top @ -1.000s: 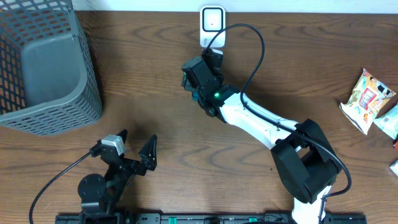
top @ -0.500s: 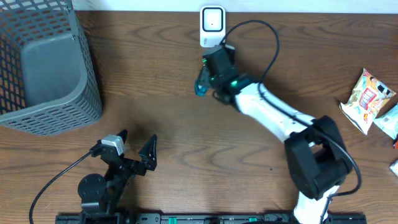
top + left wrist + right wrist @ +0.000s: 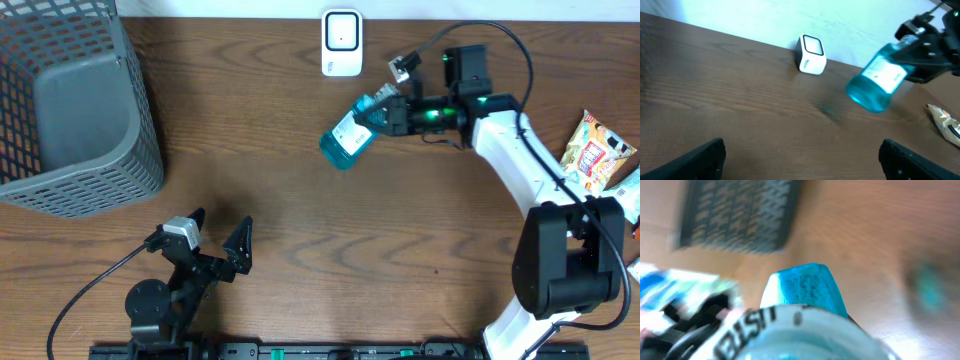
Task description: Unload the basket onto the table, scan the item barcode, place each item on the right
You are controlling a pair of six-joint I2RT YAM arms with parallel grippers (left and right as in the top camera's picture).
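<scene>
Far left of the scanner (image 3: 342, 42) sits a grey mesh basket (image 3: 140, 130), its floor in plain view; the left gripper (image 3: 220, 224) rests left of and nearer than the scanner, jaws spread wide; just nearer than the scanner, the bottle (image 3: 350, 135) of blue liquid hangs tilted above the worktop (image 3: 300, 230), its neck clamped in the right gripper (image 3: 392, 110); snack packets (image 3: 592, 150) lie far right; brown wood grain, pale wall behind.
</scene>
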